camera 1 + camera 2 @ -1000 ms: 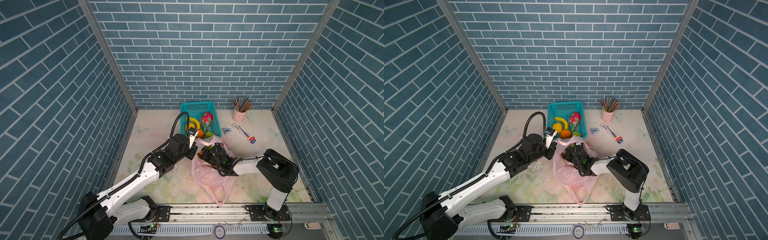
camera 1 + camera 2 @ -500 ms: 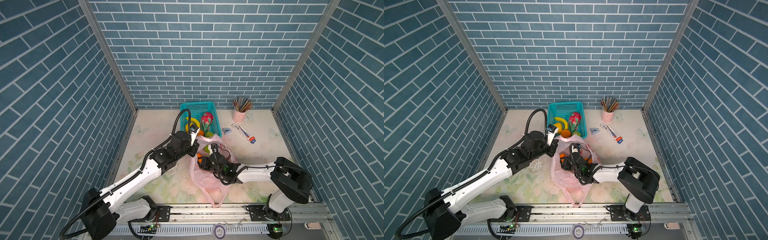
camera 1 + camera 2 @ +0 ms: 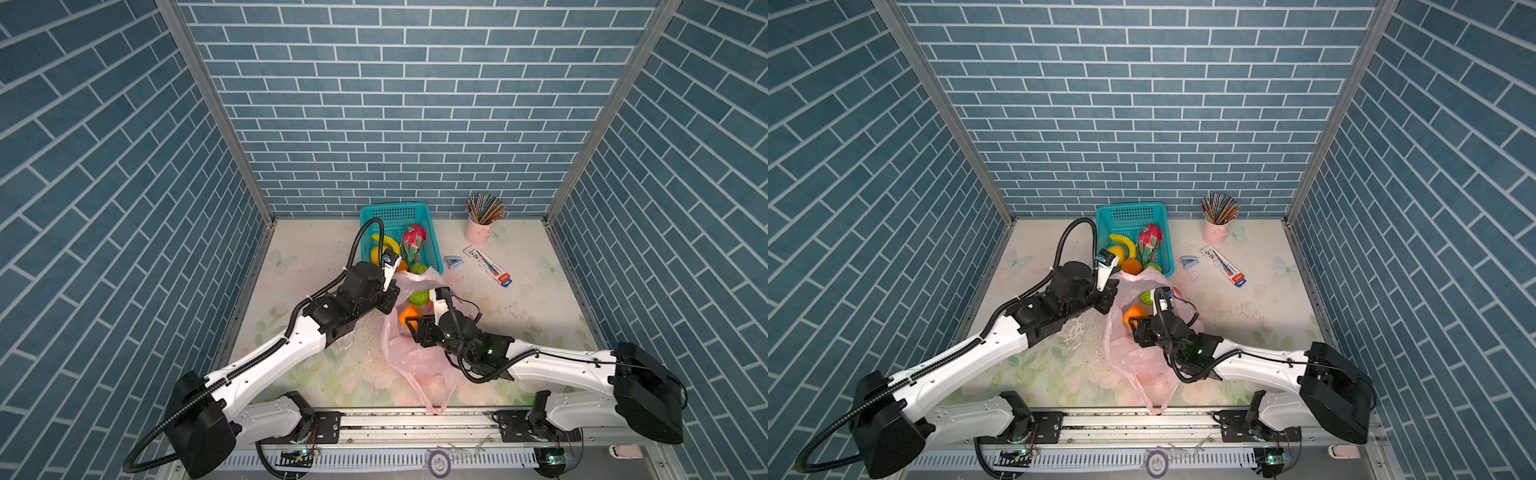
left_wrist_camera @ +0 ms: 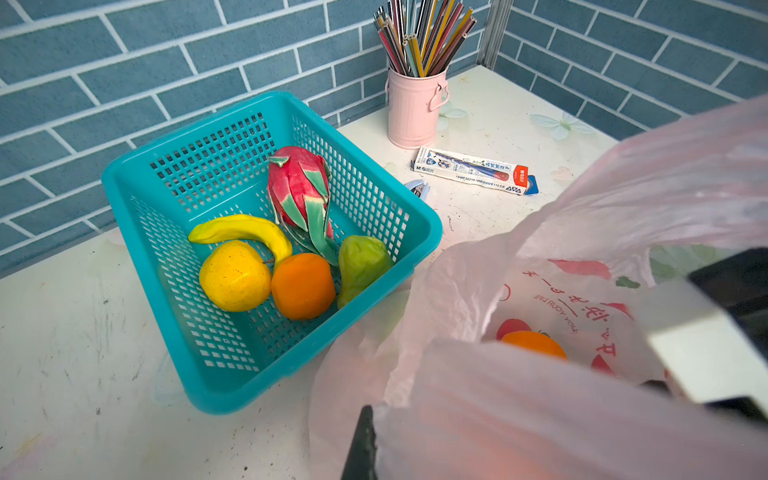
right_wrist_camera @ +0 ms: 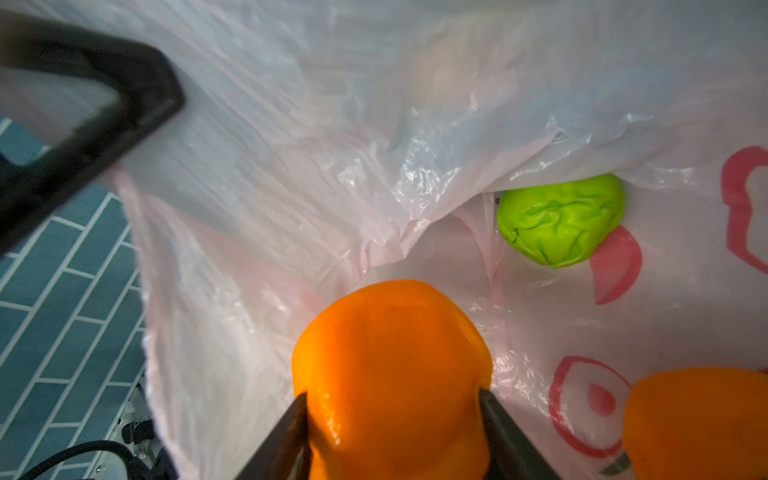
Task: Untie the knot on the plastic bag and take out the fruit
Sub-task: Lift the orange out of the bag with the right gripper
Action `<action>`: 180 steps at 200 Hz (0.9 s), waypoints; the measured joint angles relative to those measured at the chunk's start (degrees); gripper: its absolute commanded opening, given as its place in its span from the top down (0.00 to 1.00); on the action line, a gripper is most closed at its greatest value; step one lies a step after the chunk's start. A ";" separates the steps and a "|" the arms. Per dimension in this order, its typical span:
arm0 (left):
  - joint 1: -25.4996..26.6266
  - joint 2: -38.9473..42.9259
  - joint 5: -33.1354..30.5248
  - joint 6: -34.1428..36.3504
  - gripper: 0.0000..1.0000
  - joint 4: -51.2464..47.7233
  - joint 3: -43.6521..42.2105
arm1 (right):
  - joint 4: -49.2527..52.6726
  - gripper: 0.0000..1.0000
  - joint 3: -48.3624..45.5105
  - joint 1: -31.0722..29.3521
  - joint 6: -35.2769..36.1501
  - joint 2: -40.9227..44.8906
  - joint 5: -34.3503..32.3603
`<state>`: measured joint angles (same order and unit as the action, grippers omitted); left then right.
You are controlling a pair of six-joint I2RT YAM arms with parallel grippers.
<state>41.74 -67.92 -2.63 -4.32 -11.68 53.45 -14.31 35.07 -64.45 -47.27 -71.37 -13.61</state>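
Your right tool (image 5: 392, 397) has drawn back, clamping an orange (image 5: 390, 340) between its tips at the plastic bag's (image 3: 415, 361) open mouth. Your left tool (image 3: 388, 297) stays pinched on the rim. Extraction proceeds.

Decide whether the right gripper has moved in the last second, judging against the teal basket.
Yes. The right gripper, clamped on an orange, has drawn back from the teal basket toward the front rail.

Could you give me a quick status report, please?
Left gripper shut on plastic bag rim, mouth open. Right gripper shut on orange inside. Green fruit, second orange bagged. Nothing blocking.
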 measured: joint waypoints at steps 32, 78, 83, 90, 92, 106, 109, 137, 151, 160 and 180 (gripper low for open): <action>0.00 -0.02 0.42 0.00 1.00 0.02 -0.02 | 5.09 0.45 -0.42 -0.17 2.84 8.74 -0.20; -0.02 -1.25 2.54 -0.26 1.00 1.11 -0.02 | 13.62 0.46 2.14 -0.17 7.32 19.02 -3.50; -0.02 -1.55 2.82 -0.42 1.00 1.29 -0.02 | 14.38 0.46 2.84 -0.17 7.74 19.67 -4.09; -0.02 -1.99 3.30 -0.57 1.00 1.55 -0.02 | 15.47 0.46 3.85 -0.17 8.39 20.63 -4.96; 0.04 -2.16 3.45 -0.66 1.00 1.64 -0.02 | 15.78 0.46 4.15 -0.17 8.55 20.92 -5.22; 0.31 -2.95 4.24 -1.05 1.00 2.23 -0.02 | 17.27 0.46 5.86 -0.15 9.38 22.71 -6.91; 0.37 -3.08 4.37 -1.09 1.00 2.38 -0.02 | 17.53 0.46 6.25 -0.13 9.68 23.10 -7.28; 1.79 -4.28 5.35 -1.31 1.00 3.96 -0.28 | 19.76 0.47 8.22 0.35 11.10 25.83 -10.19; 2.62 -4.94 5.73 -1.36 0.99 4.61 -0.57 | 19.89 0.48 8.35 0.46 11.67 27.21 -11.76; 3.21 -5.68 5.88 -1.38 0.98 5.09 -0.66 | 19.85 0.49 8.35 0.61 11.78 28.20 -12.68; 4.79 -7.65 5.92 -1.31 0.94 5.92 -0.68 | 19.06 0.50 8.35 1.38 11.78 30.42 -14.56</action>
<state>46.52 -75.57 3.29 -5.63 -5.76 52.77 4.75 43.42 -63.07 -35.48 -40.95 -28.16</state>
